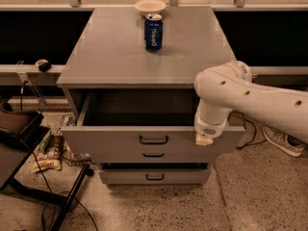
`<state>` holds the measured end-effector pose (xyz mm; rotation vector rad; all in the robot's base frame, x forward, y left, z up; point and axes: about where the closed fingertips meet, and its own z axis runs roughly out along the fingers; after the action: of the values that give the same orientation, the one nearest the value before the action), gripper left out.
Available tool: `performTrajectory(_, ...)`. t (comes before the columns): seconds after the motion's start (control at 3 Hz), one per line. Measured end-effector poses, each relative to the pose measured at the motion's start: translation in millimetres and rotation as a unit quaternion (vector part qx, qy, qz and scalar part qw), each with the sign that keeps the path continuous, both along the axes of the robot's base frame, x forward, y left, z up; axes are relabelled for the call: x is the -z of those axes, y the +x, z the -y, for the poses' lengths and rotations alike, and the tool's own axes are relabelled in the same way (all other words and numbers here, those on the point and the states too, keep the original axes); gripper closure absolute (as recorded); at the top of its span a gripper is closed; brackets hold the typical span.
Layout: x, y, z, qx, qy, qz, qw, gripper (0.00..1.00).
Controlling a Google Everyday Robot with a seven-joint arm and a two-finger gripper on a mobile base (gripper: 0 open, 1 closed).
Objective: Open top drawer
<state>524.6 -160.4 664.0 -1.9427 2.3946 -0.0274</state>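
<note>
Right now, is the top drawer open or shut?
Open: the top drawer stands well out from the cabinet, its deep interior exposed. The hand is at the right end of its front panel.

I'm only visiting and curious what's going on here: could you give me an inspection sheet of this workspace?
Surface: grey cabinet top, holding a blue can and a small bowl.
Job's things: top drawer pulled open, black handle centred.
Clutter: snack packets on the floor, left.
Grippers: tool at the right end of the drawer's front.
Cables: black cable on the floor, left.
Surroundings: shoe on the floor, right.
</note>
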Motion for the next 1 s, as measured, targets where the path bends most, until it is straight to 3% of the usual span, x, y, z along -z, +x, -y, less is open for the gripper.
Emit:
performTrajectory(0.33, -8, 0, 0, 0.000, 0.000, 0.000, 1.0000, 1.00)
performTrajectory(1.0, -21, -14, 1, 0.009, -0.012, 0.007, 0.9999, 1.00)
